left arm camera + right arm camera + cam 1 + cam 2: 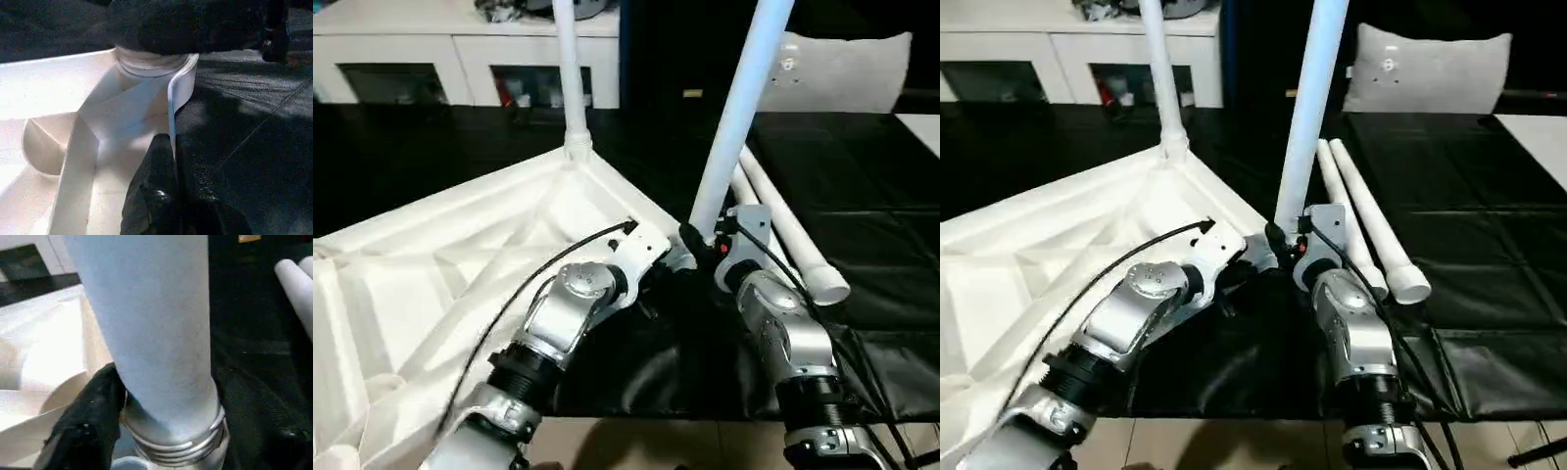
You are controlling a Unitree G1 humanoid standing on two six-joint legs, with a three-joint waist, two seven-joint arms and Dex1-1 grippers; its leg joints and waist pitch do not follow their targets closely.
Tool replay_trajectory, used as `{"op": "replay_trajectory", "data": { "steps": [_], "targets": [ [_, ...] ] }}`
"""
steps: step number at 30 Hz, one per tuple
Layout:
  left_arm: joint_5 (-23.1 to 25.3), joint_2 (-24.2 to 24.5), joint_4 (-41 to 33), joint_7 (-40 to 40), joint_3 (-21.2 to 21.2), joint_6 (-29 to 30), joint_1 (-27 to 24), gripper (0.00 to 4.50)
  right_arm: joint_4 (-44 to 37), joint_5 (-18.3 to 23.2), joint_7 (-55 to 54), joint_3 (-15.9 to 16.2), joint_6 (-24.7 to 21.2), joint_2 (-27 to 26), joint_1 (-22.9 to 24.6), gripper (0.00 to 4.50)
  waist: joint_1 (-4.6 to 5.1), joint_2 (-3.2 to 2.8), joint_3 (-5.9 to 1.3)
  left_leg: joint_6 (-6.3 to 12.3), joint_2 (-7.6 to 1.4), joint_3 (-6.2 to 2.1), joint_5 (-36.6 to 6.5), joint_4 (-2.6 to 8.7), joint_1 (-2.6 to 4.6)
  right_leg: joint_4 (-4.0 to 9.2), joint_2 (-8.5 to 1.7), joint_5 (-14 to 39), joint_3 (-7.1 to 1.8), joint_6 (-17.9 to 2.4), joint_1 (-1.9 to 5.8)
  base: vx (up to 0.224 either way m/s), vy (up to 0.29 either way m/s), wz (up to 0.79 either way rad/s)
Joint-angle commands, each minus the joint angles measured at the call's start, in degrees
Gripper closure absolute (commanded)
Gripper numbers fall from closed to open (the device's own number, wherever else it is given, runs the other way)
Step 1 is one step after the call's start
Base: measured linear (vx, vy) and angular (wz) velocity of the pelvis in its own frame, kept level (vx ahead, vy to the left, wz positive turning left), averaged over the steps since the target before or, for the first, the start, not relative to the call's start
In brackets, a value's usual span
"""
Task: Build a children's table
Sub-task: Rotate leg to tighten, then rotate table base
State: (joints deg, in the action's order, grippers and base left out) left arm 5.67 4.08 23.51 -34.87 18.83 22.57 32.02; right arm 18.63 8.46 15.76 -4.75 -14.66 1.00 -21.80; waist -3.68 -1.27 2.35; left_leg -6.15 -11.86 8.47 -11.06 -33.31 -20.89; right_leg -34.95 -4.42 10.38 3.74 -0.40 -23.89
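Left eye view: the upturned white plastic square tabletop (440, 264) with ribbed underside lies on the left, one white leg (570, 69) already standing in its far corner. The left gripper (168, 196), closed, pinches the tabletop's rim. The right gripper (703, 247) clasps a second white tapered tubular leg (736, 117) above the near corner socket; I judge it needs keeping plumb while threading.

counter (1489, 176): black sheet, creased | back: white cabinet (460, 49), glass doors, clutter on top | right back: grey cushion (1430, 69) against dark wall | floor (1234, 441): pale tiles at near edge
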Motion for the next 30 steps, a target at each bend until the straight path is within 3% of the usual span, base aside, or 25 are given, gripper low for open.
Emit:
{"op": "replay_trajectory", "data": {
  "steps": [1, 4, 7, 8, 12, 15, 18, 22, 27, 28, 29, 30],
  "targets": [
    [-1.23, -0.83, -0.70, -2.17, 0.48, -8.74, 2.22, 4.50, -1.64, -0.37, 0.66, 0.52, 0.89, 0.67, 1.07, 0.99, -0.19, 0.76, -3.56, 4.28, 0.00, 0.98, -4.39, 3.13, -0.33, 4.08, -2.52, 4.91, -2.22, -11.13, 4.28, 0.000, 0.000, 0.00],
    [0.43, -0.63, 3.91, -2.01, 1.13, -14.17, 4.08, 4.50, -4.95, -1.60, 1.17, 1.12, 1.96, 2.93, 3.42, 0.94, -0.66, 0.88, -3.46, 3.77, -0.02, 1.02, -5.28, 3.24, -0.29, 4.39, -2.65, 9.06, -2.29, -9.56, 4.20, 0.000, 0.000, 0.00],
    [0.11, -1.15, 6.21, -1.53, 0.09, -13.98, 5.19, 4.50, -8.23, -0.38, 2.97, 0.79, 1.08, 3.75, 5.30, 0.57, -1.19, 0.80, -3.42, 3.37, -0.17, 1.01, -5.78, 3.29, -0.24, 4.42, -2.62, 9.60, -2.37, -8.19, 4.08, 0.000, 0.000, 0.00],
    [-1.12, -1.29, 6.49, -2.24, -0.60, -13.35, 5.45, 4.07, -10.25, 0.34, 4.10, 0.77, 0.78, 4.32, 6.44, 0.53, -1.31, 0.87, -3.36, 3.27, -0.14, 1.02, -6.07, 3.36, -0.25, 4.53, -2.62, 10.38, -2.33, -7.84, 4.05, 0.000, 0.000, 0.00],
    [-2.22, -0.85, 5.35, -2.29, -1.76, -14.18, 4.62, 3.69, -14.83, 4.06, 7.33, 0.10, -0.19, 5.64, 8.60, 0.14, -1.38, 0.91, -3.44, 3.73, -0.42, 0.86, -6.77, 3.35, -0.38, 4.39, -2.79, 9.58, -2.29, -8.93, 4.07, 0.000, 0.000, 0.00],
    [-2.15, -0.37, 5.10, -1.96, -2.23, -15.07, 4.10, 3.51, -15.85, 5.04, 9.22, 0.57, -0.63, 6.70, 9.14, 0.01, -1.16, 1.01, -3.31, 3.96, -0.23, 0.97, -7.07, 3.32, -0.48, 4.60, -2.65, 10.76, -2.22, -8.49, 4.07, 0.000, 0.000, 0.00],
    [-3.24, 2.42, 0.79, -3.87, -3.25, -12.83, 1.28, 3.17, -17.51, 6.08, 14.07, 1.58, -2.54, 9.73, 10.27, 0.00, -1.25, 0.91, -3.37, 3.94, -0.37, 0.81, -6.68, 3.33, -0.62, 4.39, -2.80, 10.88, -2.24, -8.47, 4.25, 0.000, 0.000, 0.00],
    [-4.56, 10.72, -10.23, -7.75, -5.87, -3.95, -4.42, 3.17, -17.74, 8.23, 19.90, 2.41, -3.97, 13.25, 9.18, 0.00, -0.88, 0.70, -3.29, 3.57, -0.49, 0.85, -7.49, 3.40, -0.48, 4.27, -2.60, 10.99, -2.12, -9.36, 3.86, 0.000, 0.000, 0.00],
    [-7.06, 20.16, -20.78, -16.01, -7.16, 0.52, -9.91, 3.17, -17.39, 9.67, 29.87, 6.03, -5.27, 18.10, 7.54, 0.00, -0.62, 0.23, -3.01, 3.06, -0.77, 0.71, -10.49, 3.77, -0.16, 4.46, -2.57, 14.96, -2.12, -9.35, 3.55, 0.000, 0.000, 0.00],
    [-7.93, 21.88, -23.00, -17.55, -7.42, 1.56, -10.99, 3.17, -16.77, 9.79, 31.28, 6.41, -5.45, 18.81, 6.81, 0.00, -0.59, 0.52, -2.96, 3.15, -0.70, 0.86, -10.64, 3.72, -0.11, 4.56, -2.45, 15.04, -2.14, -9.39, 3.38, 0.000, 0.000, 0.00],
    [-8.58, 23.54, -24.93, -18.83, -7.66, 2.39, -11.98, 3.17, -14.90, 9.42, 32.30, 6.54, -4.95, 19.25, 5.18, 0.00, -0.59, 0.44, -3.08, 3.07, -0.88, 0.69, -10.19, 3.83, -0.24, 4.09, -2.59, 13.84, -2.16, -10.39, 3.52, 0.000, 0.000, 0.00],
    [-8.91, 24.37, -25.97, -19.29, -7.72, 2.95, -12.47, 3.17, -13.86, 9.17, 32.72, 6.55, -4.62, 19.43, 4.31, 0.00, -0.56, 0.25, -2.90, 2.94, -0.75, 0.85, -10.57, 3.72, -0.03, 4.18, -2.43, 14.02, -2.18, -10.74, 3.16, 0.000, 0.000, 0.00]
  ]
}}
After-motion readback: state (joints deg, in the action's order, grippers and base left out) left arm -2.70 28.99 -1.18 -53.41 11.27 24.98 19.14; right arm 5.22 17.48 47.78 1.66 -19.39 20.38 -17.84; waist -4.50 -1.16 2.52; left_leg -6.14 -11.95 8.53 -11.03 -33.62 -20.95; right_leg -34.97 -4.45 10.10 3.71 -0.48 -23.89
